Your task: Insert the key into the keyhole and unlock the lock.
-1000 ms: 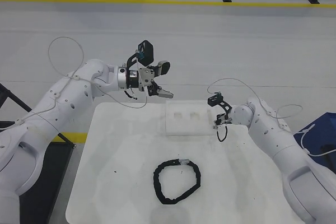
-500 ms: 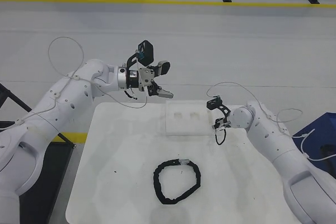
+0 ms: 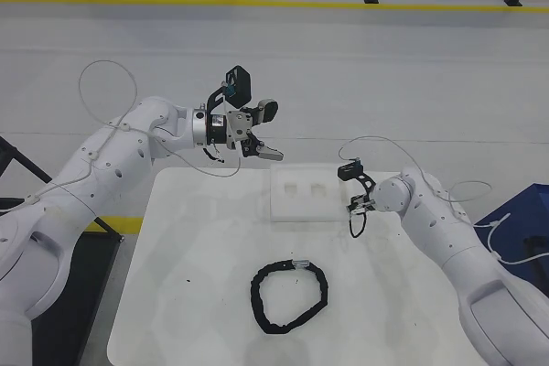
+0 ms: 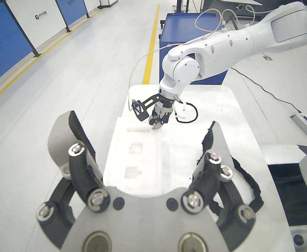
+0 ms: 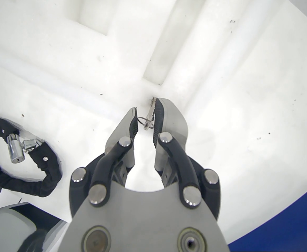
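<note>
A black fabric-covered chain lock [image 3: 288,295] lies in a loop at the middle of the white table [image 3: 192,274]; its silver lock cylinder [image 5: 15,150] rests on the table. A small silver key [image 5: 151,111] with a wire ring sits at the right edge of the white foam block [image 3: 302,197]. My right gripper [image 5: 145,107] is low over that edge, narrowly open, with the key between its fingers and against one pad. My left gripper [image 3: 271,134] hangs open and empty in the air past the table's far left edge.
The foam block has several rectangular recesses [image 4: 135,148] and takes up the far middle of the table. A blue cart [image 3: 540,220] stands off the table's right side. Bare tabletop lies around the chain loop.
My right arm has shifted a little to the left, bringing its gripper closer in over the foam block's edge. The left arm and the chain have not moved.
</note>
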You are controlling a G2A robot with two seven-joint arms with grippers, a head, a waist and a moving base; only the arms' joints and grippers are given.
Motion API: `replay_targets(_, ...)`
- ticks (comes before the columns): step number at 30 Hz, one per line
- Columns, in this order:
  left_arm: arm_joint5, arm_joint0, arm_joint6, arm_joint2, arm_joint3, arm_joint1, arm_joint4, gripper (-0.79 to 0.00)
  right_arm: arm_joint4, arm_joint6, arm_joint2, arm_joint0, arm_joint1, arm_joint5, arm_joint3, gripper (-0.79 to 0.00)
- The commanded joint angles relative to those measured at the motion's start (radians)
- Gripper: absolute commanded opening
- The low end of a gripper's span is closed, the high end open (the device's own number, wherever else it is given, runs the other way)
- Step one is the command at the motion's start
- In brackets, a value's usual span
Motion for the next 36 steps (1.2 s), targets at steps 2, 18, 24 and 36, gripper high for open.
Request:
replay_targets(2, 0.000, 0.000, 0.000, 0.000, 0.000, 0.000, 0.000, 0.000, -0.007, -0.002, -0.005, 0.001, -0.005, 0.003, 0.005, -0.683)
replay_targets(18, 0.000, 0.000, 0.000, 0.000, 0.000, 0.000, 0.000, 0.000, -0.056, -0.012, -0.012, 0.028, -0.025, 0.003, 0.028, -0.785)
replay_targets(24, 0.000, 0.000, 0.000, 0.000, 0.000, 0.000, 0.000, 0.000, -0.094, 0.005, -0.009, 0.053, -0.022, -0.013, 0.011, -0.785)
replay_targets(36, 0.000, 0.000, 0.000, 0.000, 0.000, 0.000, 0.000, 0.000, -0.095, 0.028, 0.030, 0.067, -0.010, -0.052, -0.016, -0.785)
